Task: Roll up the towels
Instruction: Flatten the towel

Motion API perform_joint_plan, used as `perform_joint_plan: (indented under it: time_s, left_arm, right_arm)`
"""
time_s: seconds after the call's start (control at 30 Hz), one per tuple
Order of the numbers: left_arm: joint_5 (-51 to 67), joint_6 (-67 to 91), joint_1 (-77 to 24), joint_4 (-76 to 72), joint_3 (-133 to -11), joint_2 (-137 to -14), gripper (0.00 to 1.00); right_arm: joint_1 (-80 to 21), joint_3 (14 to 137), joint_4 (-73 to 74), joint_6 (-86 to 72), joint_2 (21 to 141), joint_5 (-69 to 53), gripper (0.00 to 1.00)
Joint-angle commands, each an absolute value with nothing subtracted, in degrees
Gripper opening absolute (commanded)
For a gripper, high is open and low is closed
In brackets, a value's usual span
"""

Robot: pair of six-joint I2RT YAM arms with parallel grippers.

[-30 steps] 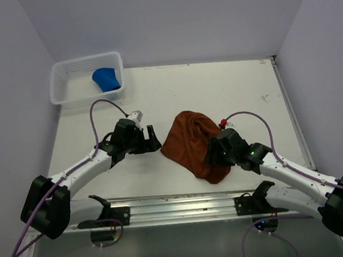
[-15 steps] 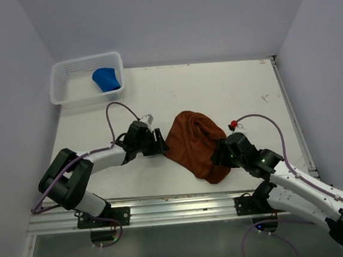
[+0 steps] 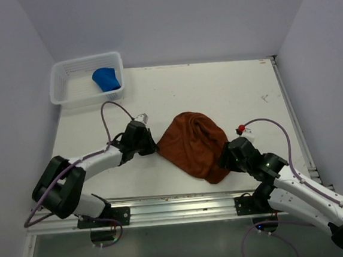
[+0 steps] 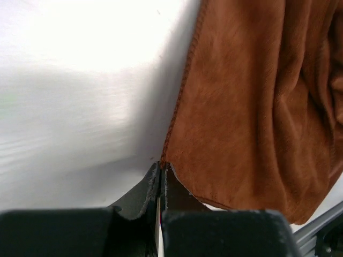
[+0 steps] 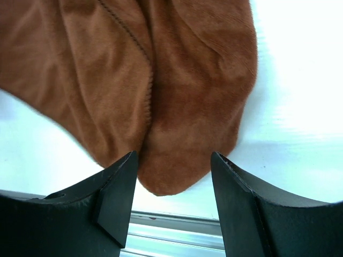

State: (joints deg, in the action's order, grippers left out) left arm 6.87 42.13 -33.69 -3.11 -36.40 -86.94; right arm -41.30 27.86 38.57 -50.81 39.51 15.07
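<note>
At the far left corner of the table (image 3: 228, 90) we see a white mesh basket (image 3: 65, 97), and the blue towel (image 3: 106, 79) lies bunched inside it, toward its right end. Further right, the left gripper (image 4: 161, 167) sits low on the table with its jaws pressed together, pinching the left corner of the rust-brown towel (image 3: 191, 145). That towel lies rumpled and loosely folded near the middle of the table, well apart from the basket, with a stitched hem running up from the pinched corner. At its lower right end we find the right gripper (image 5: 172, 160), jaws spread, one finger on either side of the towel's rounded end and closed on nothing.
</note>
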Motion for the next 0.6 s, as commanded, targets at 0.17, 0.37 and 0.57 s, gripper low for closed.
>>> perform_joint_plan:
  time_s: [0.17, 0.37, 0.57]
  left_arm:
    - [-9.6, 38.3, -16.0, 14.9, -38.1, -55.4, 0.0]
    - [-11.0, 38.1, -14.2, 18.8, -36.9, -51.2, 0.0]
    - [-10.8, 37.6, -14.2, 17.8, -35.2, -51.0, 0.0]
  right_arm:
    - [-41.3, 26.3, 36.7, -55.3, 44.1, 15.7, 0.61]
    - [-41.4, 28.9, 33.8, -53.4, 50.3, 14.0, 0.61]
    - [-41.4, 29.4, 32.7, -53.0, 52.0, 12.2, 0.61]
